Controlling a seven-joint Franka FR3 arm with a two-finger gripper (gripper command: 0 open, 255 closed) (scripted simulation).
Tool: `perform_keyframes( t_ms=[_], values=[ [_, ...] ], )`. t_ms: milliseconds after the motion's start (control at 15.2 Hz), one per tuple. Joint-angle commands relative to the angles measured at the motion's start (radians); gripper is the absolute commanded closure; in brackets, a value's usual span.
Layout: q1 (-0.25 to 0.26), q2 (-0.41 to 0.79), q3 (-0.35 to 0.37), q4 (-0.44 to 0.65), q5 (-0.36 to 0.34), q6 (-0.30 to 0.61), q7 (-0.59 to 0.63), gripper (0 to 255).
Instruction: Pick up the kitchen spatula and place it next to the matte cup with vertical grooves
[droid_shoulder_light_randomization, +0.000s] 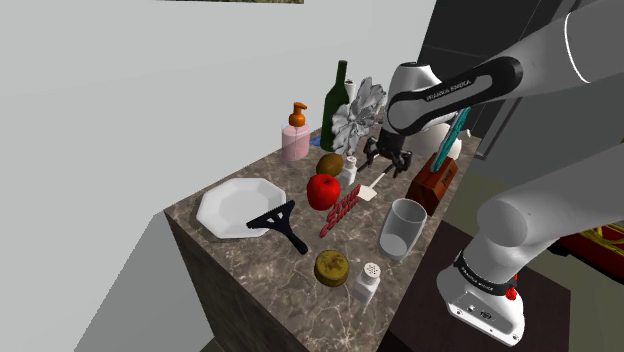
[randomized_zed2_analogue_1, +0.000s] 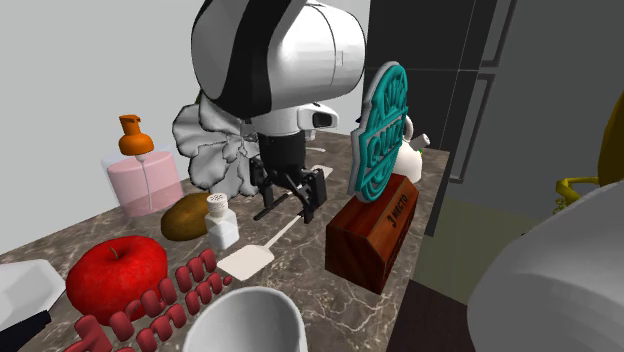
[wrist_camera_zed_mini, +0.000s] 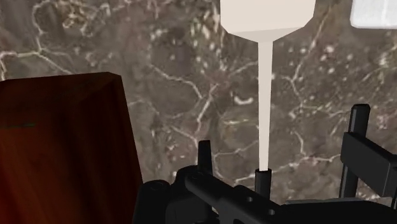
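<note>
**Open gripper straddling the handle of a white spatula on a marble counter**

A white robot arm reaches over a dark marble counter (droid_shoulder_light_randomization: 270, 290) crowded with kitchen things. Its black gripper (droid_shoulder_light_randomization: 387, 160) points down, low over the stone. The jaws stand apart, one on each side of the thin handle of a white spatula (droid_shoulder_light_randomization: 372, 192), and neither finger is seen touching it.

The white spatula lies flat on the counter. In the wrist view, the white spatula (wrist_camera_zed_mini: 264, 95) runs straight out from between the fingers of the gripper (wrist_camera_zed_mini: 280, 130), with its broad blade at the far end. In the second exterior view, the gripper (randomized_zed2_analogue_1: 290, 205) stands over the handle's end and the blade of the white spatula (randomized_zed2_analogue_1: 245, 262) points toward the camera.

A dark red wooden block (randomized_zed2_analogue_1: 375, 235) sits just beside the spatula and carries an upright teal sign (randomized_zed2_analogue_1: 380, 130). On the spatula's other side are a small white shaker (randomized_zed2_analogue_1: 220, 220), a brown fruit (randomized_zed2_analogue_1: 185, 217) and a red apple (droid_shoulder_light_randomization: 323, 190). A piece of red lettering lies between the apple and the spatula.

The cup (droid_shoulder_light_randomization: 403, 228), pale and upright, stands near the counter's edge toward the shoulder view's lower right. It is apart from the spatula, and its grooves cannot be made out.

Farther toward the shoulder view's left, a white plate (droid_shoulder_light_randomization: 235, 205) has a black spatula (droid_shoulder_light_randomization: 280, 222) resting against its rim. At the back stand a pink soap bottle (droid_shoulder_light_randomization: 296, 135), a green bottle (droid_shoulder_light_randomization: 337, 100) and a white flower-shaped ornament (droid_shoulder_light_randomization: 357, 110).
</note>
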Motion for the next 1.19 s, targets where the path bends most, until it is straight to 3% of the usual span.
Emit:
perform_keyframes(
  t_ms=[0,594,660,1122],
  values=[
    [-0.003,0.022,0.003,-0.014,-0.002,0.036,0.003,0],
    [-0.006,0.040,0.007,-0.023,-0.004,0.064,0.005,0],
    [-0.006,0.040,0.007,-0.023,-0.004,0.064,0.005,255],
    [-0.006,0.040,0.007,-0.023,-0.004,0.064,0.005,255]
  ],
)
